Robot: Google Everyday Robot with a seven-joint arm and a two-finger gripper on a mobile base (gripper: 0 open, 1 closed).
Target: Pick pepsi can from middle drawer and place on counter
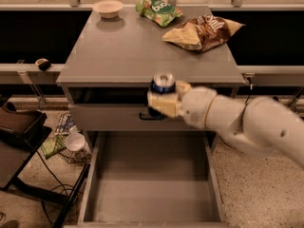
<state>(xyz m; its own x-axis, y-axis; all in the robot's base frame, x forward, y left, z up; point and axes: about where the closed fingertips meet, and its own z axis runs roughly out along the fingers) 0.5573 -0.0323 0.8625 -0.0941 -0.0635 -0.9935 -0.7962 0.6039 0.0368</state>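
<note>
The pepsi can (163, 83), dark blue with a silver top, stands upright in my gripper (164, 101), which is shut on it. The can is held just in front of the counter's front edge, at about the level of its top, above the closed drawer front (109, 118). My white arm (251, 122) reaches in from the right. The grey counter (128, 46) stretches behind the can. Below, a drawer (152, 194) is pulled out and its grey inside is bare. My gripper hides the middle of the can.
On the counter's far side are a small pale bowl (108, 7), a green snack bag (156, 9) and a brown-and-yellow chip bag (204, 30). A wire basket with a white cup (73, 141) and black stands (23, 141) sit on the floor at left.
</note>
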